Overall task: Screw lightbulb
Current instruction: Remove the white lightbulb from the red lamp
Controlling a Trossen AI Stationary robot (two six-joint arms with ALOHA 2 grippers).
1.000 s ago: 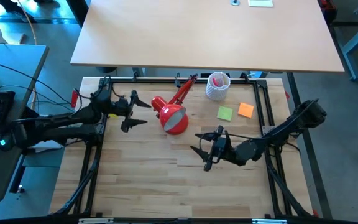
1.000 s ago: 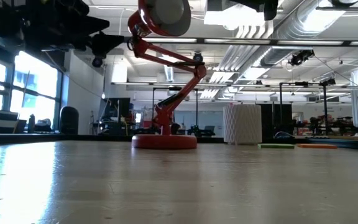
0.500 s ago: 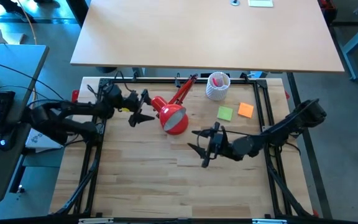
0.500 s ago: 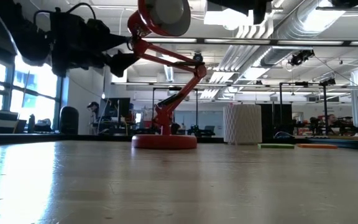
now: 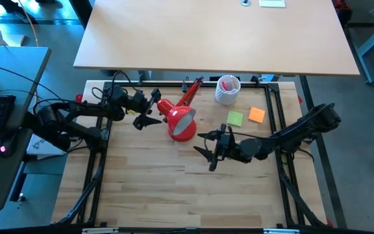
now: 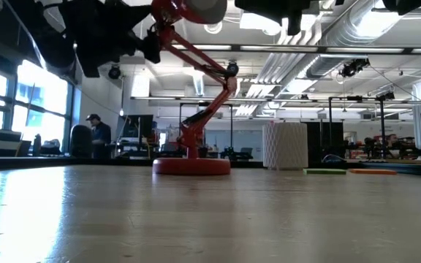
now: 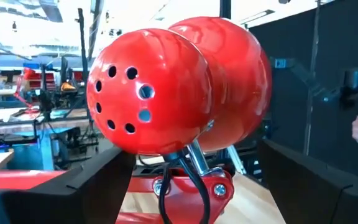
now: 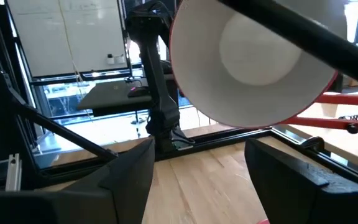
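spread right hand [image 5: 208,151] faces the open mouth of the red shade [image 5: 182,123].

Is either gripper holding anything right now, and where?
Nothing is held. Left gripper sits open behind the red lamp's shade; right gripper is open facing its mouth. No lightbulb shows.

Red lamp [image 5: 181,119], white perforated cup [image 5: 226,90], green note [image 5: 235,118] beside orange note [image 5: 256,115].
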